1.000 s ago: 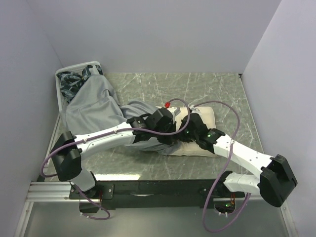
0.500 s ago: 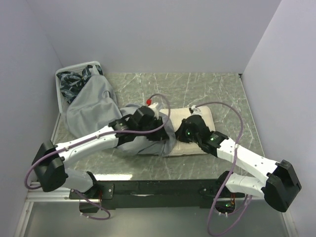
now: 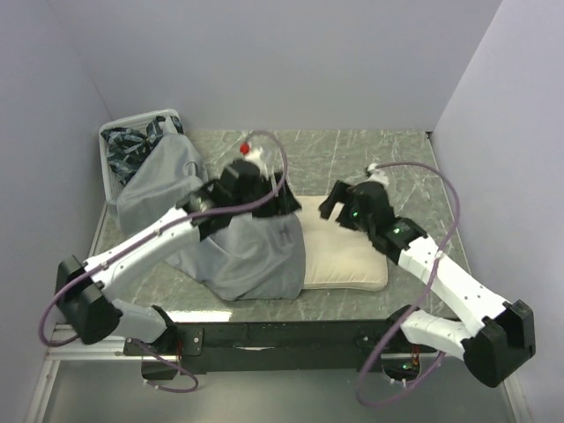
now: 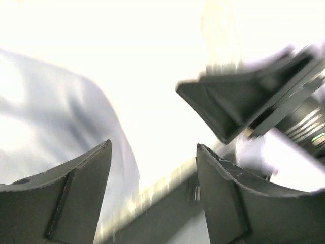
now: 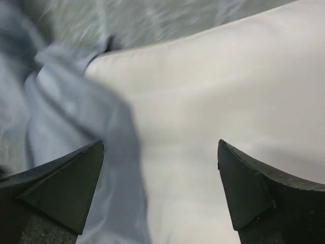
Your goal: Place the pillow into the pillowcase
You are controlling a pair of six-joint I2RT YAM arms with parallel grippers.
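The pillow (image 3: pixel 348 260) lies flat in the lower middle of the top view, on the desk (image 3: pixel 370 150). The face that shows is plain cream. The grey pillowcase (image 3: pixel 251 256) covers the pillow's left end and spreads from there toward the upper left, up to the white basket (image 3: pixel 141 117) that holds dark patterned cloth (image 3: pixel 132 145).

The left fingers (image 4: pixel 76 193) stand wide apart with nothing between them. In the top view they are at the upper edge of the pillowcase, near the pillow's upper left corner. Their own camera is strongly overexposed and shows pale grey cloth at the left and the right gripper at the upper right.

The right fingers (image 5: pixel 61 188) are also spread wide and hold nothing. They hang over the left part of the pillow. A fold of the pillowcase lies over the pillow's edge near the finger at the lower left of that frame. Whether these fingers touch the pillow, I cannot tell.
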